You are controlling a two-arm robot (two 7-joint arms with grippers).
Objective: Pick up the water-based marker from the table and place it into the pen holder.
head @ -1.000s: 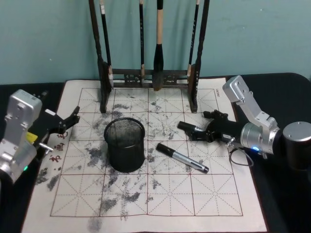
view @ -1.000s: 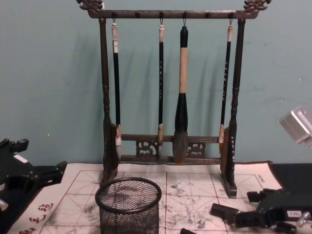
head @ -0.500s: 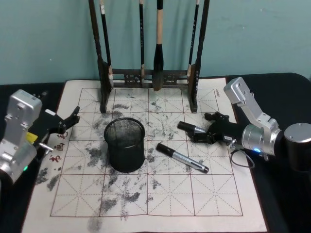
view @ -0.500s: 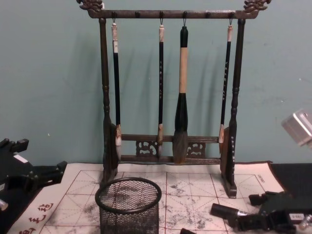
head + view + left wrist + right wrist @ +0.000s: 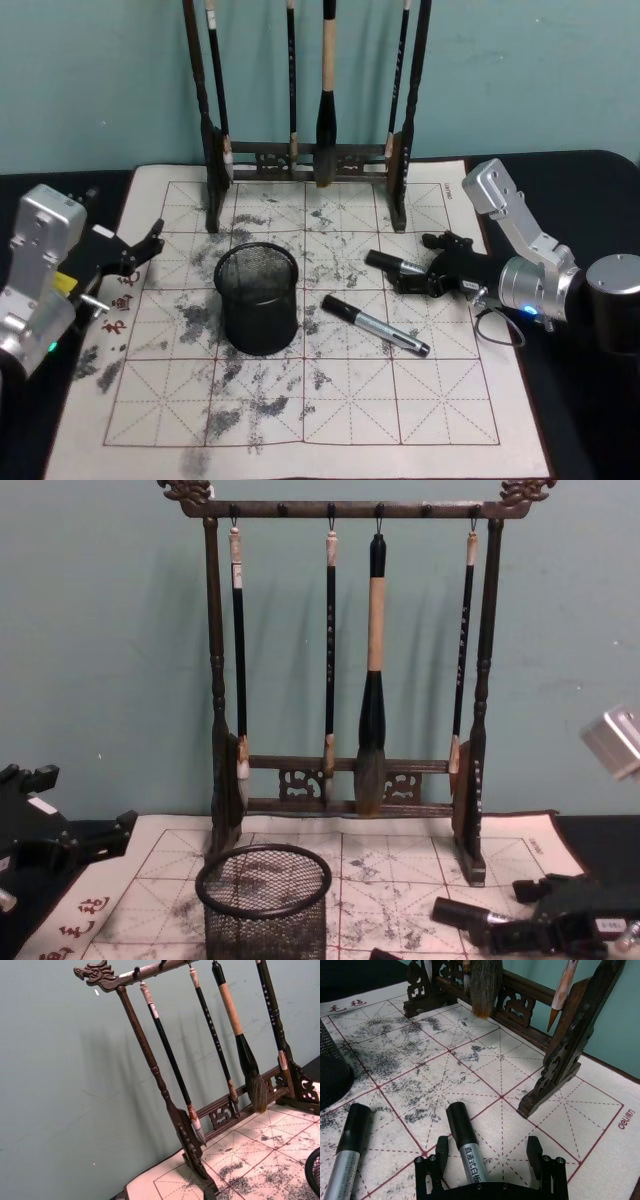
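The water-based marker point(image 5: 392, 263), with a black cap and a printed silver-grey barrel, lies on the white grid mat point(image 5: 300, 400) right of the pen holder. My right gripper point(image 5: 415, 265) stands open low over the mat, one finger on each side of that marker point(image 5: 462, 1135), without touching it. A second, similar marker point(image 5: 375, 325) lies loose on the mat nearer to me point(image 5: 347, 1150). The pen holder point(image 5: 257, 298), a black mesh cup, stands upright at centre left point(image 5: 264, 905). My left gripper point(image 5: 148, 245) rests open at the mat's left edge.
A tall dark wooden brush rack point(image 5: 310, 155) with several hanging brushes stands along the mat's far edge, just behind the right gripper point(image 5: 505, 915). Dark cloth borders the mat on both sides. A cable loop point(image 5: 497, 325) lies by the right wrist.
The right gripper has shifted slightly to the right and lower, still straddling the marker. Both markers, the pen holder and the left arm have stayed put.
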